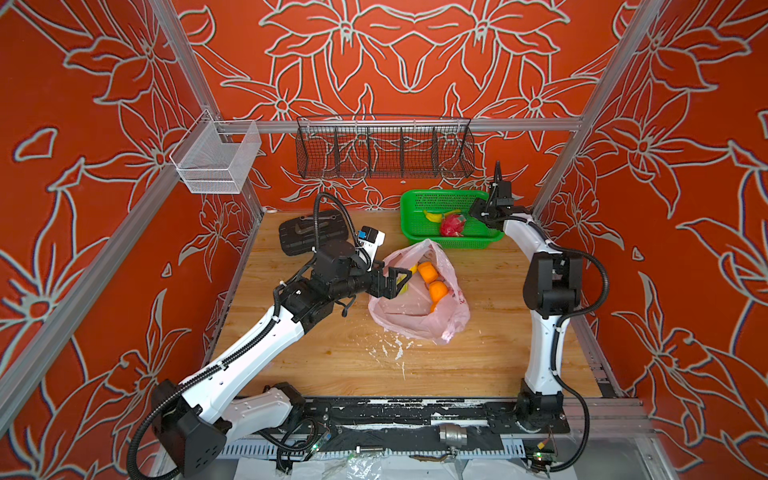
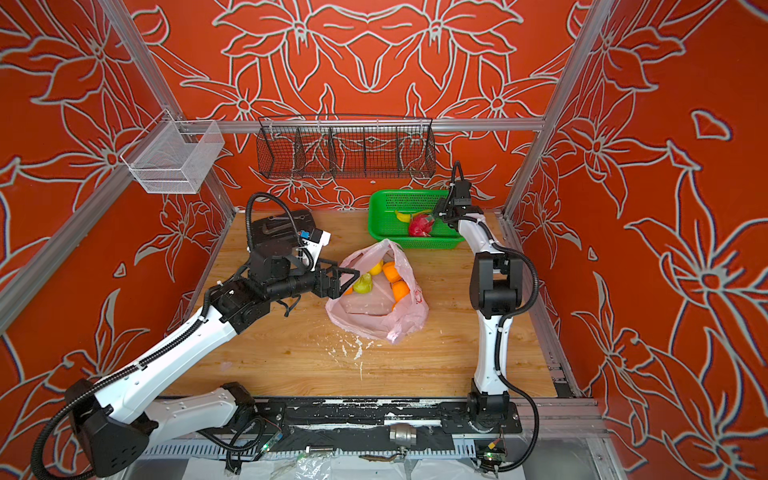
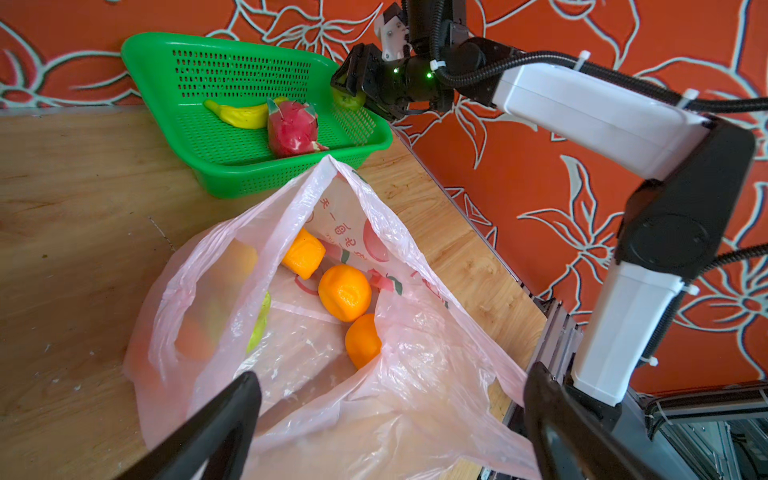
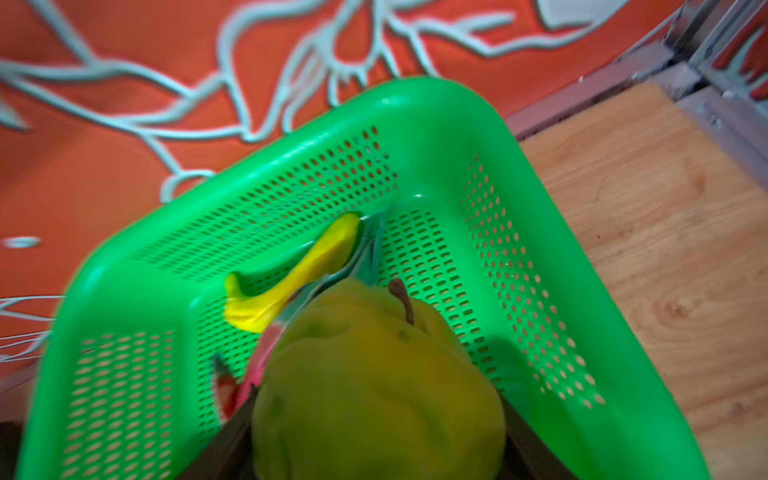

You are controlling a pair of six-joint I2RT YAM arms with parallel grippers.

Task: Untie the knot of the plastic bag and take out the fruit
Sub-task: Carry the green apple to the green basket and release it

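The pale-pink plastic bag (image 1: 419, 316) lies mid-table with its mouth wide open; no knot shows. Inside it I see oranges (image 1: 438, 291) (image 3: 344, 293), a yellow fruit (image 2: 376, 268) and a green one (image 2: 363, 284). My left gripper (image 1: 395, 282) (image 3: 390, 386) is open, its fingers astride the bag's near rim and holding nothing. My right gripper (image 1: 478, 210) (image 4: 376, 415) hangs over the green basket (image 1: 415, 199), shut on a yellow-green fruit (image 4: 374, 382) (image 3: 349, 99). A pink-red dragon fruit (image 1: 452, 226) lies in that basket.
A yellow banana (image 1: 432, 216) lies in the basket beside the dragon fruit. A black case (image 1: 307, 232) sits at the back left. A black wire rack (image 1: 384, 151) and a white mesh bin (image 1: 216, 160) hang on the frame. White crumbs (image 1: 395, 347) dot the wood.
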